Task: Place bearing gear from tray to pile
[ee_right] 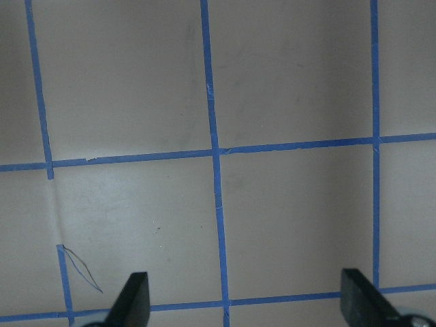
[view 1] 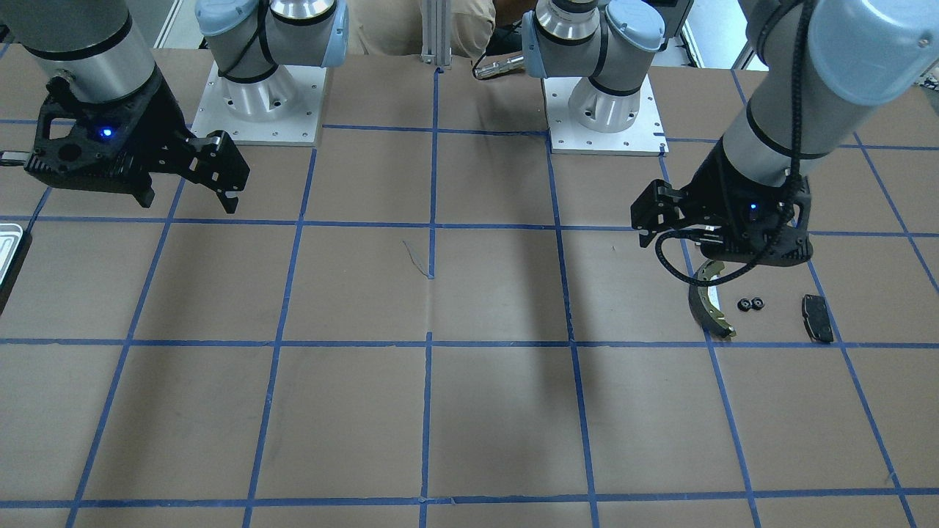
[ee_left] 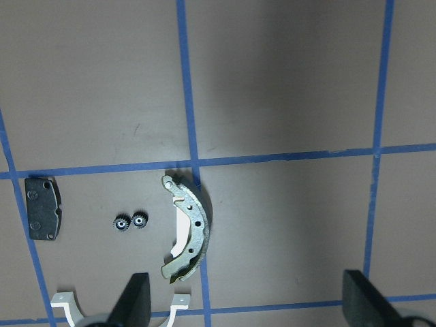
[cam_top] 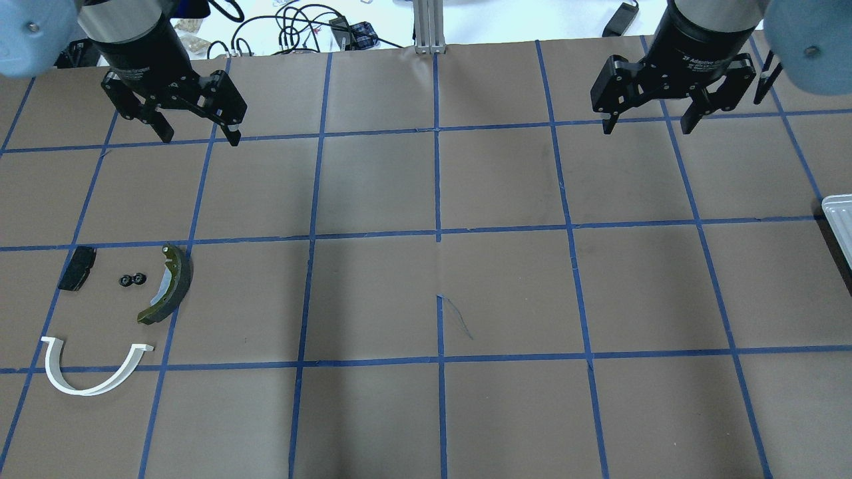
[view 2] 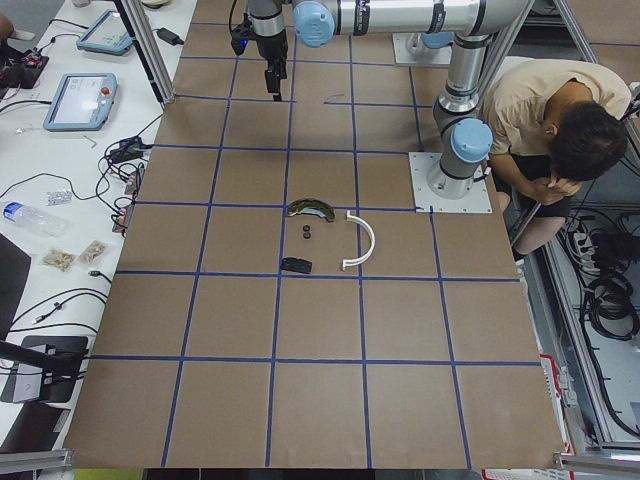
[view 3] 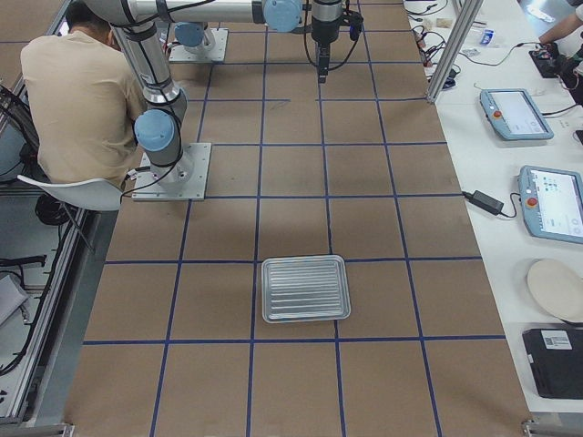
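Observation:
The bearing gear (cam_top: 132, 280), a small black double gear, lies on the table in the pile, between the flat black brake pad (cam_top: 76, 268) and the olive-and-black brake shoe (cam_top: 170, 286). The white half-ring (cam_top: 93, 379) lies nearer the robot. The gear also shows in the left wrist view (ee_left: 129, 221) and the front view (view 1: 750, 304). The silvery tray (view 3: 305, 288) has nothing in it; only its edge shows overhead (cam_top: 840, 213). My left gripper (cam_top: 200, 138) is open and empty, high above the table near the pile. My right gripper (cam_top: 649, 126) is open and empty, raised, well away from the tray.
The table is brown paper with a blue tape grid. Both arm bases (view 1: 257, 103) stand on white plates at the robot's edge. A seated operator (view 2: 560, 130) leans in behind the bases. Cables and tablets lie on the side bench (view 2: 80, 100).

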`<state>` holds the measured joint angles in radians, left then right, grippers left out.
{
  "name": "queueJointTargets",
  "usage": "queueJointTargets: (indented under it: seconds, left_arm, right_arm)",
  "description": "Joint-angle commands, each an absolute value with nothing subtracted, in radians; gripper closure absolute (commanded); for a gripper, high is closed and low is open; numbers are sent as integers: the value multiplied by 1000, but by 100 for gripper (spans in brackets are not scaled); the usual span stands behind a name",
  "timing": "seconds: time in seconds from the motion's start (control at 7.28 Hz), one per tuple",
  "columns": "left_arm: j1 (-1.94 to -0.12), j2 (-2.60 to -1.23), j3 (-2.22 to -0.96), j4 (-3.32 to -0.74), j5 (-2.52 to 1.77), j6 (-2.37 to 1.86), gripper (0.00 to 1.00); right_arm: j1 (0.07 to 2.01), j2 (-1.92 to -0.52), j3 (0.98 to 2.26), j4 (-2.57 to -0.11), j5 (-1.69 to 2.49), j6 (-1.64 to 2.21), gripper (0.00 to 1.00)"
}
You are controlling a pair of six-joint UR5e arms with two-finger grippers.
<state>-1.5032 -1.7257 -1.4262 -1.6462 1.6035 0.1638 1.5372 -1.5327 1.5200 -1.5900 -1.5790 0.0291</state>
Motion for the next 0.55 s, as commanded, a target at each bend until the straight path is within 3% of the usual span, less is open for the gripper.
queueJointTargets:
  seconds: [0.0, 0.41]
  left_arm:
    - [-1522, -1666, -1495, -1646, 1601, 147, 0]
    - [-1522, -1612, -1574, -1588, 1560, 141, 0]
  right_arm:
    - [1537, -1532, 1520, -1594, -1580, 29, 0]
    - [1537, -1532, 1520, -1594, -1578, 31, 0]
